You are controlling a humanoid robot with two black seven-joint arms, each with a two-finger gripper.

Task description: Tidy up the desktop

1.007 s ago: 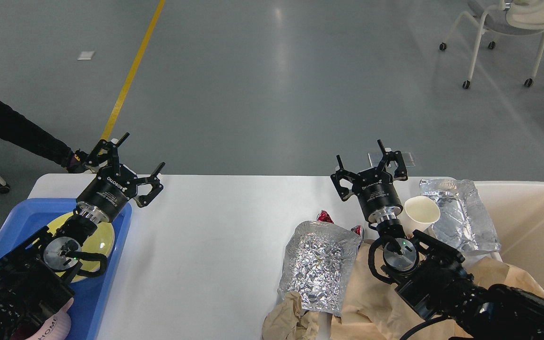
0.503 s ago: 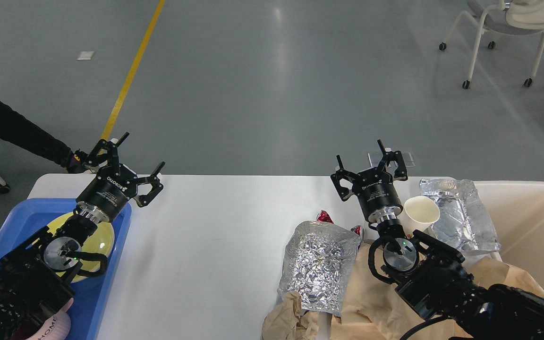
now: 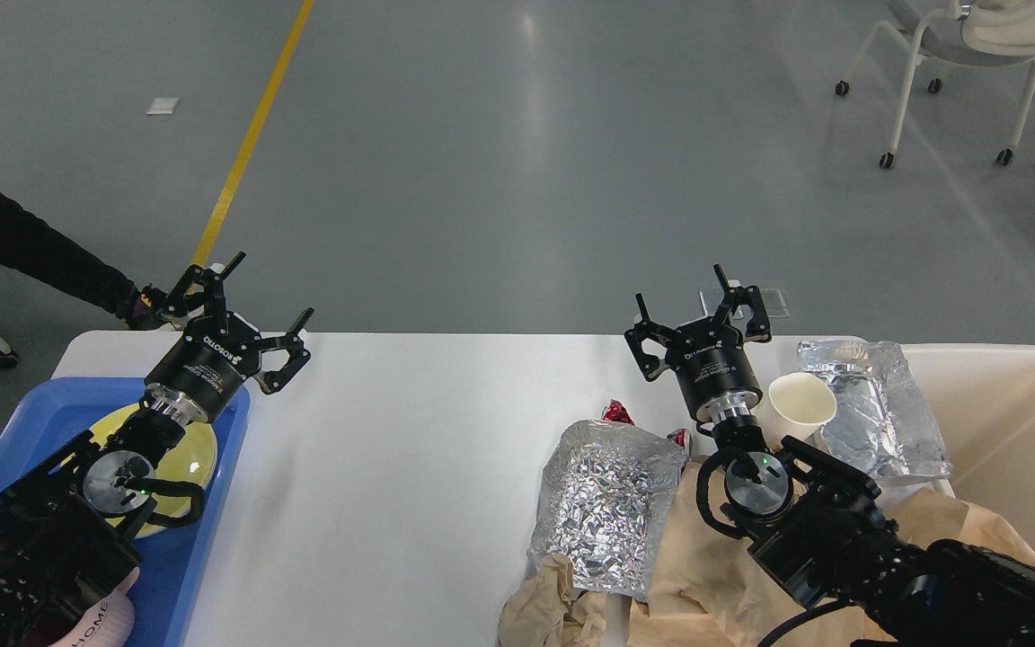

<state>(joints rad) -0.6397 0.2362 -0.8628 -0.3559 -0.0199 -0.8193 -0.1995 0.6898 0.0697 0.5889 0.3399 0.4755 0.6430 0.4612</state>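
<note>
The white desktop spreads across the lower half of the head view. Litter lies on its right side: a silver foil bag, a second crinkled foil bag, a white paper cup on its side, a red wrapper and crumpled brown paper. My left gripper is open and empty above the blue tray's far corner. Over the far edge, just left of the cup, my right gripper is open and empty too.
A blue tray at the left holds a yellow plate and a pink mug. A beige bin stands at the right edge. A person's dark sleeve reaches in at far left. A wheeled chair stands far right.
My right gripper has shifted slightly left and up. The left arm and the objects have not moved.
</note>
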